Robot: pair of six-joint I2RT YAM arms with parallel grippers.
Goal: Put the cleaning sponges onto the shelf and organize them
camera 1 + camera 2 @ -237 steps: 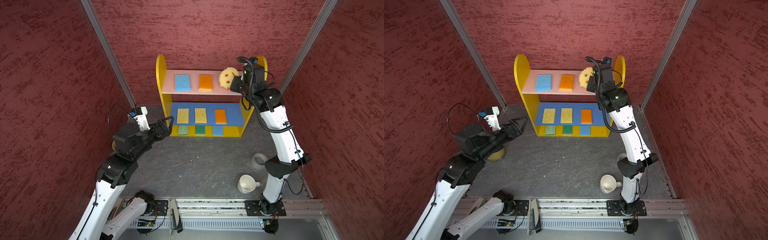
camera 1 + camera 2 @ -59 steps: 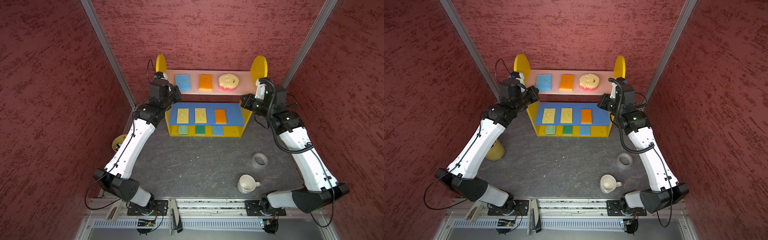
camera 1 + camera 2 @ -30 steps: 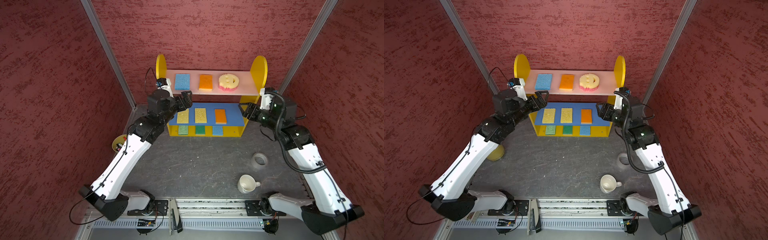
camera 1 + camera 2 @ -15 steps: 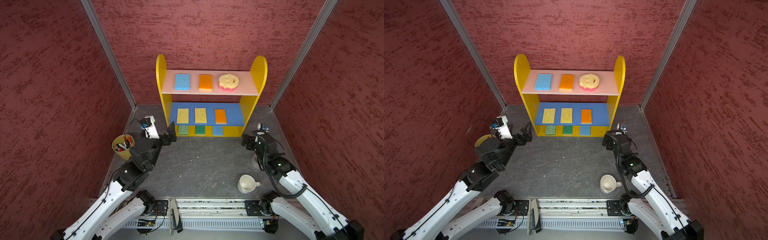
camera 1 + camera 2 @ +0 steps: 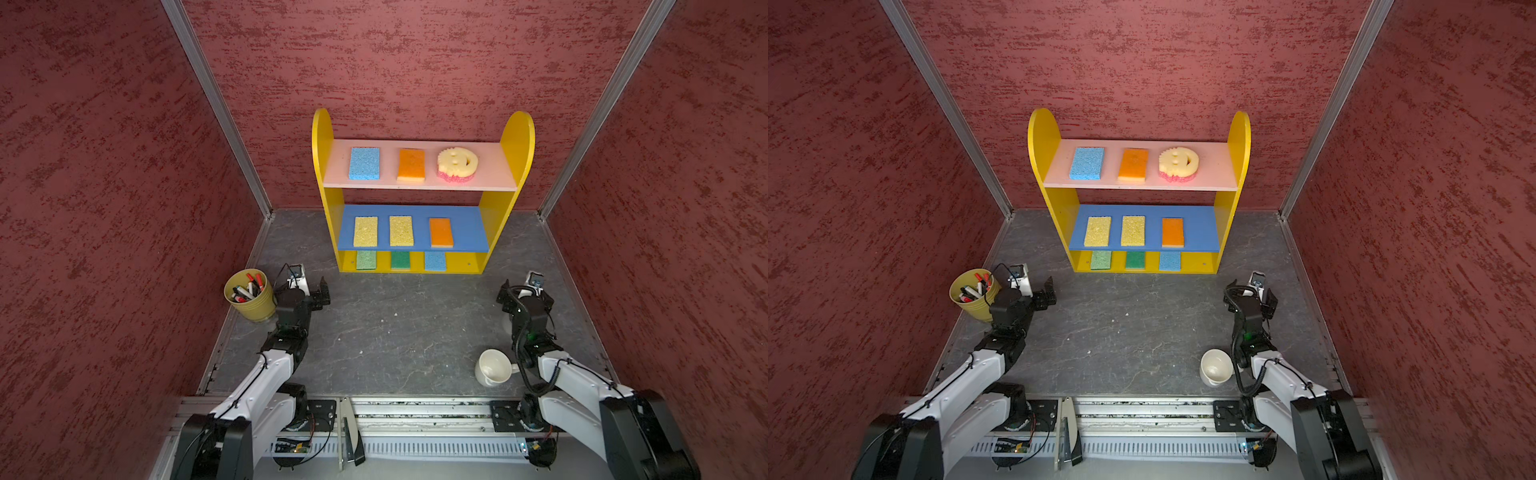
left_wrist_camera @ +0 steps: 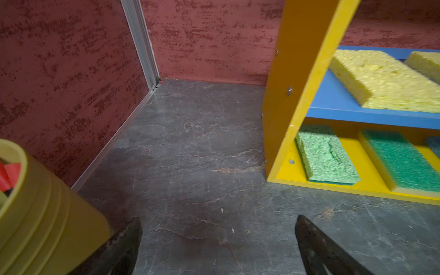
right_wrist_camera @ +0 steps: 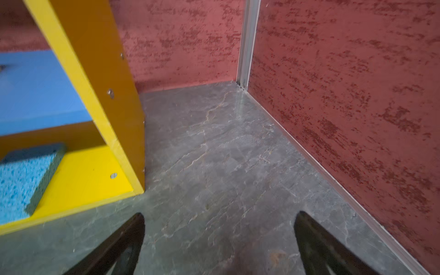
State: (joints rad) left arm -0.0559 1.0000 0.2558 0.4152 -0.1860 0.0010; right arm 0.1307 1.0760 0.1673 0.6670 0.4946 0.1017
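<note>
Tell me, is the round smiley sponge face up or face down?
Face up: in both top views the smiley sponge lies on the pink top board, its yellow face showing, pink layer beneath.

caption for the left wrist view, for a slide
Left gripper fingers spread over grey floor, between yellow marker cup and sponge-filled shelf

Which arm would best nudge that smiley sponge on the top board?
Probably the right: the smiley sponge sits toward the right end of the shelf, and the right gripper is open on that side.
</note>
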